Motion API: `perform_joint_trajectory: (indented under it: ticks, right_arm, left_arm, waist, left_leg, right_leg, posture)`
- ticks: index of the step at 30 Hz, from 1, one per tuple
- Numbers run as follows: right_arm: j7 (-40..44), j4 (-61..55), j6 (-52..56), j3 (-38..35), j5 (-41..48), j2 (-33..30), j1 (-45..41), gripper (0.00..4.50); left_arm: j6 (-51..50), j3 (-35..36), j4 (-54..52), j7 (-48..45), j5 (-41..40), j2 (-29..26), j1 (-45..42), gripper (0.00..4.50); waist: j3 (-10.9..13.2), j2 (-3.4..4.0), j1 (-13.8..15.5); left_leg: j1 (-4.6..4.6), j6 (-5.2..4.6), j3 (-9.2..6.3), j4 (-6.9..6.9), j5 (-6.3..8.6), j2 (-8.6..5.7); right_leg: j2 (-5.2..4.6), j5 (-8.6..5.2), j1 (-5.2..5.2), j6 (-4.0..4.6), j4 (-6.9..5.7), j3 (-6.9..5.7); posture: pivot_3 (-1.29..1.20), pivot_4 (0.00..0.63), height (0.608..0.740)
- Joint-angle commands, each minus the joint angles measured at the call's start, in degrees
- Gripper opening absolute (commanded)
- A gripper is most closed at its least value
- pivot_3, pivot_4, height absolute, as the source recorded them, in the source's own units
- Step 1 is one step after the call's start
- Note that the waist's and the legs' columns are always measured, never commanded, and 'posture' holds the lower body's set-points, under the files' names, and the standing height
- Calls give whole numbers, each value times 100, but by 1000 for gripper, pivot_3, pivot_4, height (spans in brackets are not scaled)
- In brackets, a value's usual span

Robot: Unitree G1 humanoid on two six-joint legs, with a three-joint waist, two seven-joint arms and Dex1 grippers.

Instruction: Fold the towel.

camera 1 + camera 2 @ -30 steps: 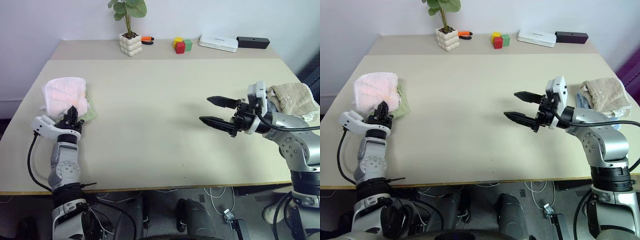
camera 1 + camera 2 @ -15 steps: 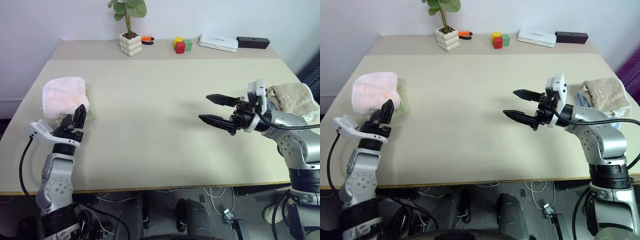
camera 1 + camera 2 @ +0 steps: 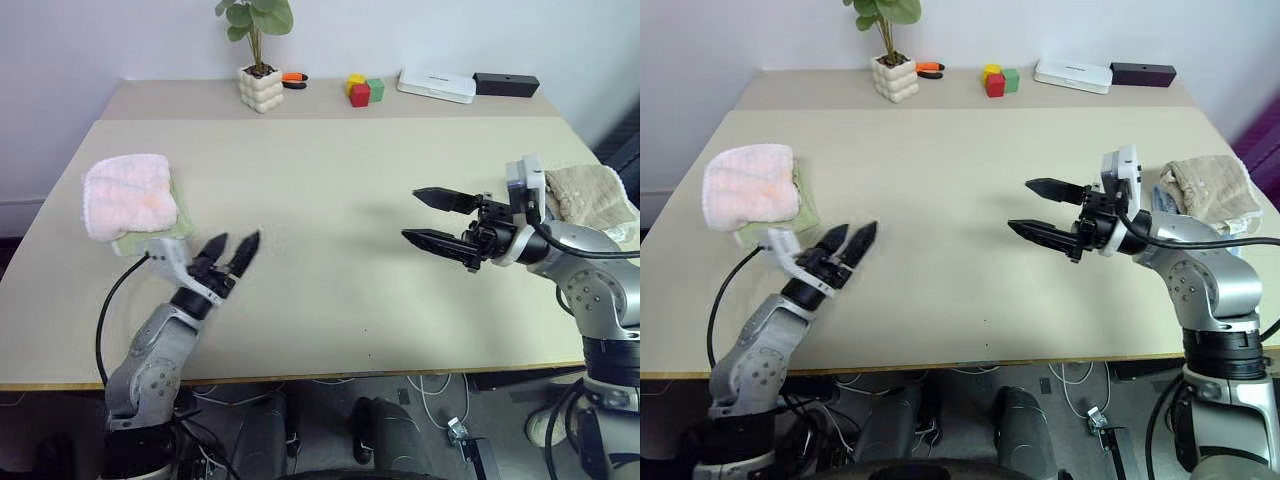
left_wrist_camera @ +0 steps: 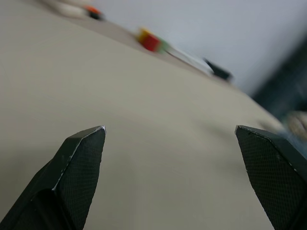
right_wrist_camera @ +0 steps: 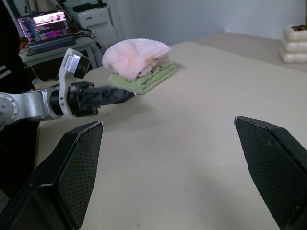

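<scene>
Grippers near the table's front hang wide and empty: left gripper (image 3: pixel 232 252) left of the middle, right gripper (image 3: pixel 432 219) toward the right. Farther back at the left edge, the folded towel (image 3: pixel 128 194) tops a green cloth (image 5: pixel 144 79). Soft and light, it looks best pinched at a corner.

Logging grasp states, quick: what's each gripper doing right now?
Left gripper: open, holding nothing, beside the pink towel.
Right gripper: open, holding nothing, above the table.
</scene>
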State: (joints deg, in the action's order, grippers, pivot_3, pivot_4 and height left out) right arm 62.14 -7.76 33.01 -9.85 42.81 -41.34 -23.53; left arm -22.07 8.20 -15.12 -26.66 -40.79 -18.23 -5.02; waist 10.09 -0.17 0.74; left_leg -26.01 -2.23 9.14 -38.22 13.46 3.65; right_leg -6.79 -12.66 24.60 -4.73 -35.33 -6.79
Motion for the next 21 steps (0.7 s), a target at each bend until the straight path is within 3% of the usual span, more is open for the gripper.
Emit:
perform_joint_trajectory:
  ticks: [1, 7, 17, 21]
  right_arm:
    - [165, -29, -67, -210, 81, -118, -25, 4500]
    - [563, 88, -273, -256, -130, -354, 600, 4500]
    - [184, -609, 23, -687, 107, -568, 948, 4500]
    - [139, -609, 133, -853, 192, -708, 907, 4500]
  left_arm:
    - [150, 10, 38, -600, 150, -386, -563, 4429]
    - [566, -297, 942, -1693, 833, -1093, -1344, 4429]
    - [1030, -469, 1954, -2790, 1147, -1177, -1959, 4429]
    - [1440, -690, 2389, -2918, 1621, -1111, -2220, 4429]
  waist:
    - [-1, 4, -1]
    - [-3, 9, 18]
    - [0, 12, -8]
    - [0, 12, 10]
  left_leg:
    - [0, 0, 1, 0, 0, 0]
    - [-6, -3, 4, 9, 0, -4]
    - [-28, -14, 2, 3, -10, 0]
    - [-31, -16, 1, -3, -11, -3]
  right_leg:
    - [0, 1, 3, 1, 2, 1]
    - [-1, 2, -2, 0, 7, 1]
    - [2, 11, 16, -15, 2, 0]
    - [-1, 11, 16, -13, 3, -1]
  posture:
    - [0, 150, 740]
    - [0, 150, 740]
    - [0, 150, 740]
    - [0, 150, 740]
